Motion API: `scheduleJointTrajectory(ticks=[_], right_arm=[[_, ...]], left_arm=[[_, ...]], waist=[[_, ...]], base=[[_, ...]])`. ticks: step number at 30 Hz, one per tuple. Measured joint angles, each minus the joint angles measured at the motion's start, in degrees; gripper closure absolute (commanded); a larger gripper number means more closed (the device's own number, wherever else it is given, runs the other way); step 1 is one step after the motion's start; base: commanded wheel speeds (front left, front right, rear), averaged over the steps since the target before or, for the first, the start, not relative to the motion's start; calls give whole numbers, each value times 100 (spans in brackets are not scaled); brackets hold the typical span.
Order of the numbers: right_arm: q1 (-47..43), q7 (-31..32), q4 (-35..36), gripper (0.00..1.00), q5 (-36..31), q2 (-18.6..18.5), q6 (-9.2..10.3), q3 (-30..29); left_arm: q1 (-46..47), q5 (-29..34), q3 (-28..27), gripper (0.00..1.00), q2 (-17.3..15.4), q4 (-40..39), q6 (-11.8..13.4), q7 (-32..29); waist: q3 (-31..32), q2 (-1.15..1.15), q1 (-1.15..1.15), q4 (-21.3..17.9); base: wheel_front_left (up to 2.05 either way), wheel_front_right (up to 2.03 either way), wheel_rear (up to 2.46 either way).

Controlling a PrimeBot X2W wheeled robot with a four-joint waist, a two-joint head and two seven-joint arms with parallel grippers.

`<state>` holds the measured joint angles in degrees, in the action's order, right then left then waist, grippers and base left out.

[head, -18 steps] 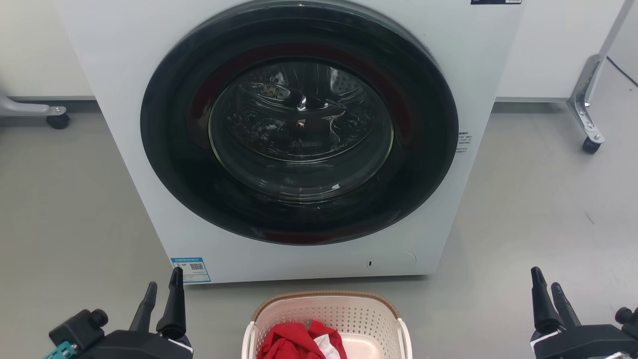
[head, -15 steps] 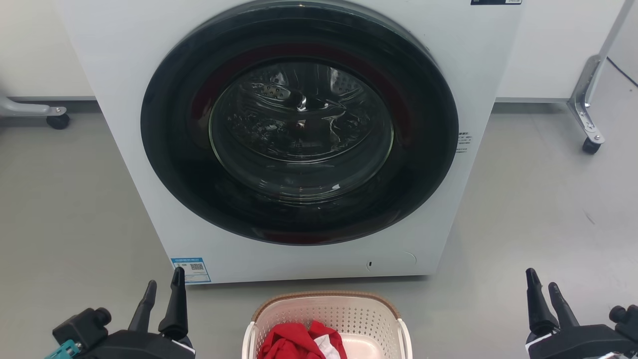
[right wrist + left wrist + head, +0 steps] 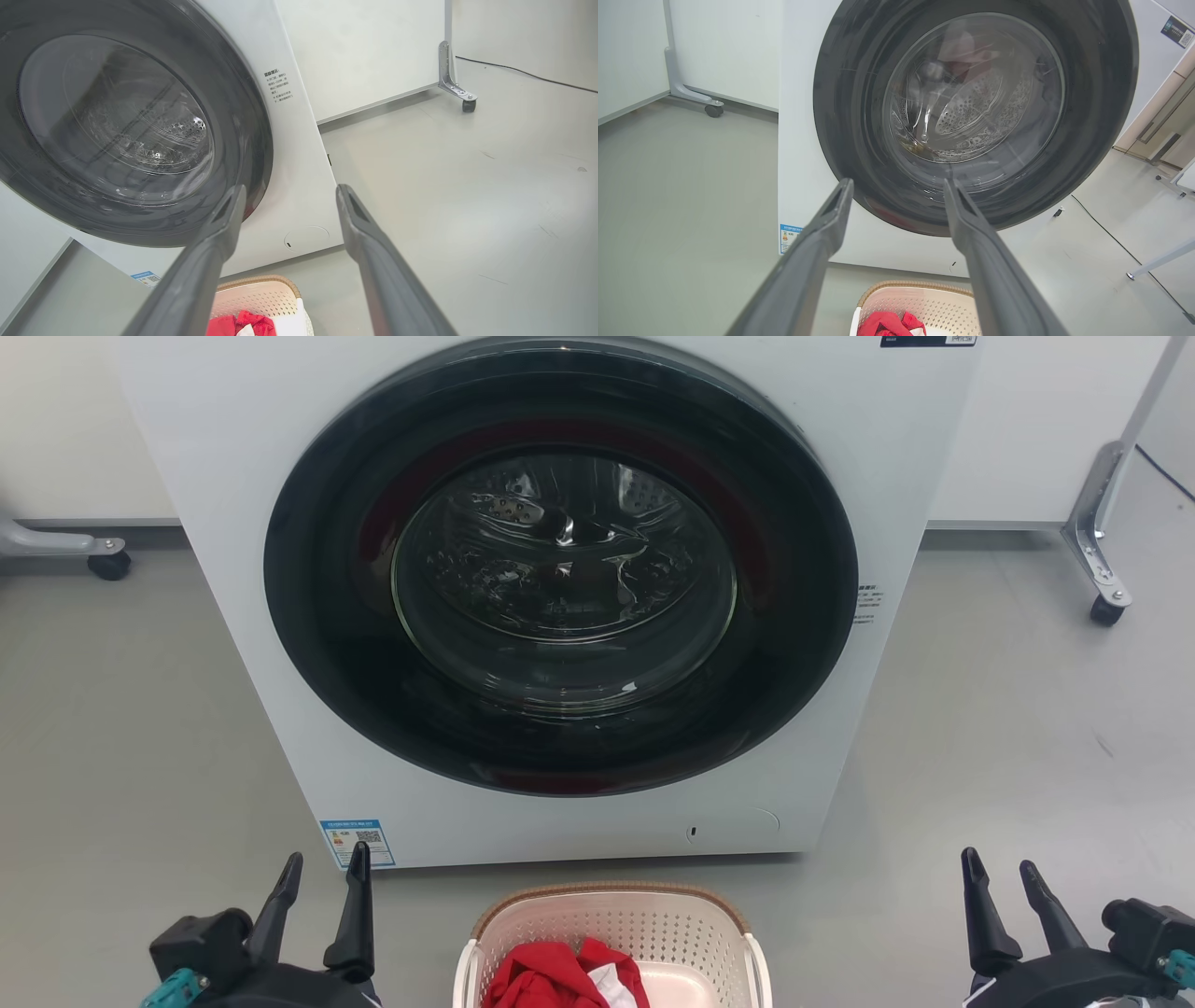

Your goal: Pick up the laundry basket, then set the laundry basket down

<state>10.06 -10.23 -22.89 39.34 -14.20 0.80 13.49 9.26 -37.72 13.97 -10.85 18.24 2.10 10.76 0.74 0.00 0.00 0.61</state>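
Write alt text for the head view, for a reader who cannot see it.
A cream laundry basket holding red clothes sits on the grey floor before a white front-loading washing machine with its door shut. The left tool and the right tool, both open, flank the basket without touching it.

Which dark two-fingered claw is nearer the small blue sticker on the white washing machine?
The left claw: its fingertip reaches beside the blue sticker at the white washing machine's lower left corner, while the right claw stands past its opposite side.

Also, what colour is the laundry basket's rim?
Brown, woven-look rim on the cream laundry basket; clearest in the head view.
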Motion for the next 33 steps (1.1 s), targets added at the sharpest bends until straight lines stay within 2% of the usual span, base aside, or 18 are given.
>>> scheduleJointTrajectory(ticks=[21,33], right_arm=[[163,-404,-422,0,-1560,-176,282,414],[229,-405,-514,0,-1622,-176,299,387]], left_arm=[[108,1737,286,0,-92,176,279,355],[108,1762,252,0,-53,257,296,355]], waist=[[3,0,0,27],[9,0,0,29]], base=[[0,0,0],[0,0,0]])
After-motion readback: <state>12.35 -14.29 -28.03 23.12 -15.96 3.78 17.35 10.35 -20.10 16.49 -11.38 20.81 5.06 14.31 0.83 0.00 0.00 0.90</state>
